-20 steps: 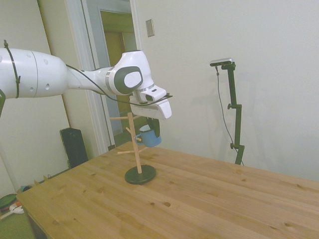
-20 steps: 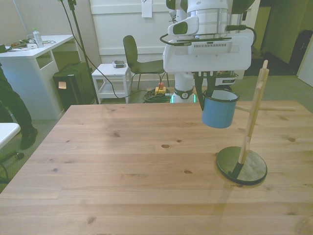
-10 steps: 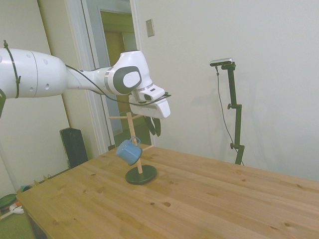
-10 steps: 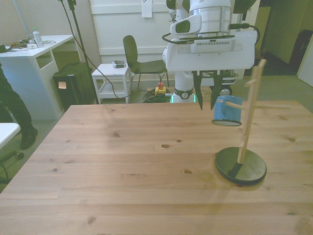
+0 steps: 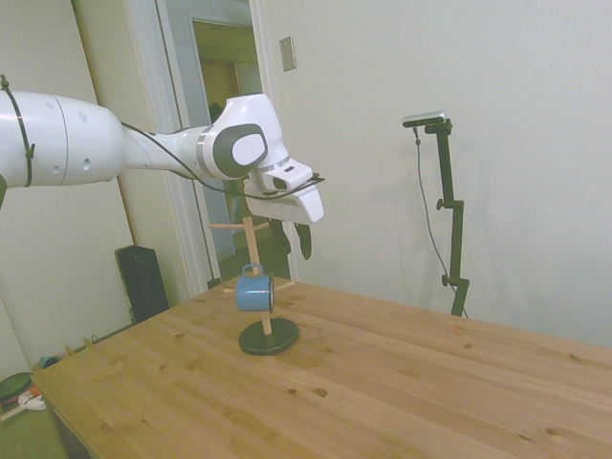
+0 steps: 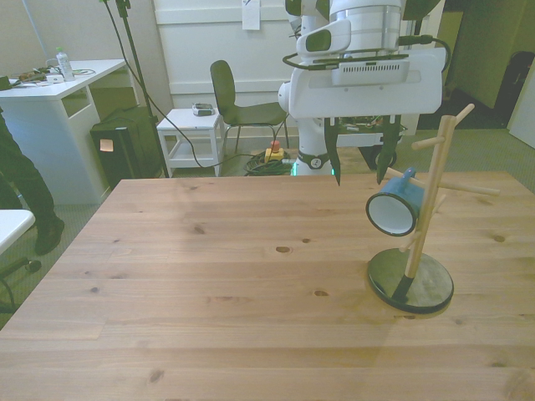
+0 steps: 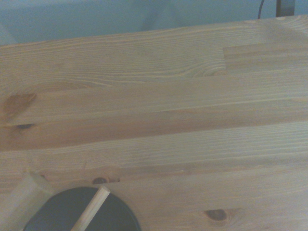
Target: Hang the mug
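The light-blue mug (image 6: 394, 207) hangs by its handle on a lower peg of the wooden mug tree (image 6: 429, 205). It is tilted, and its white inside faces down and toward the front view's left. In the side view the mug (image 5: 254, 289) hangs in front of the tree's post (image 5: 256, 273), above the dark round base (image 5: 269, 337). My gripper (image 6: 359, 163) is open and empty, just above the mug and apart from it. The side view shows the gripper (image 5: 292, 237) higher than the mug, beside the tree's top. The wrist view holds mostly the tabletop, with the base (image 7: 62, 214), the post's top and a peg (image 7: 91, 208).
The tree stands near the table's edge at the front view's right. Behind the table are a dark chair (image 6: 226, 92), a small white cart (image 6: 192, 134) and a white desk (image 6: 50, 100). A person's leg (image 6: 21, 180) shows at the front view's left edge.
The gripper has let go of the mug, opened and risen a little. The mug has swung on its peg and now hangs tilted. The tree has rocked slightly.
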